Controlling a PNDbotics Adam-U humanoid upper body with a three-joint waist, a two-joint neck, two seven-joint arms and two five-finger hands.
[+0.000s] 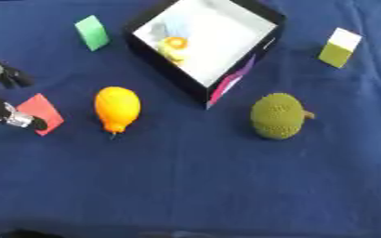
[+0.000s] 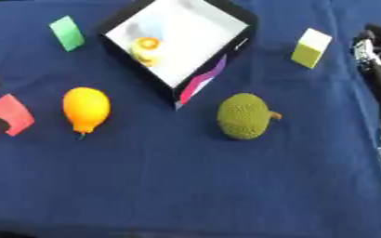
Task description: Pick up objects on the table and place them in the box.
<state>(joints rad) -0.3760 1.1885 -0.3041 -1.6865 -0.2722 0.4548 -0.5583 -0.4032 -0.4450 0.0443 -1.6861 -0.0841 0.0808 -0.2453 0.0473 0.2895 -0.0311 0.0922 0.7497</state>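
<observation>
Left hand (image 1: 7, 100) on red block (image 1: 41, 113).
I see its fingers apart in both views; right hand (image 2: 377, 60), grip unclear, mostly in right.

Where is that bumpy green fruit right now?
The green fruit lies on the blue cloth right of centre in both views, just in front of the box at its near right side, with the orange fruit across to its left.

The blue table (image 1: 186, 186) holds one box (image 1: 271, 35), one orange fruit (image 1: 116, 108), one green spiky fruit (image 1: 277, 115), one green block (image 1: 91, 32), one yellow-and-white block (image 1: 339, 47) and one red piece (image 1: 41, 110).
</observation>
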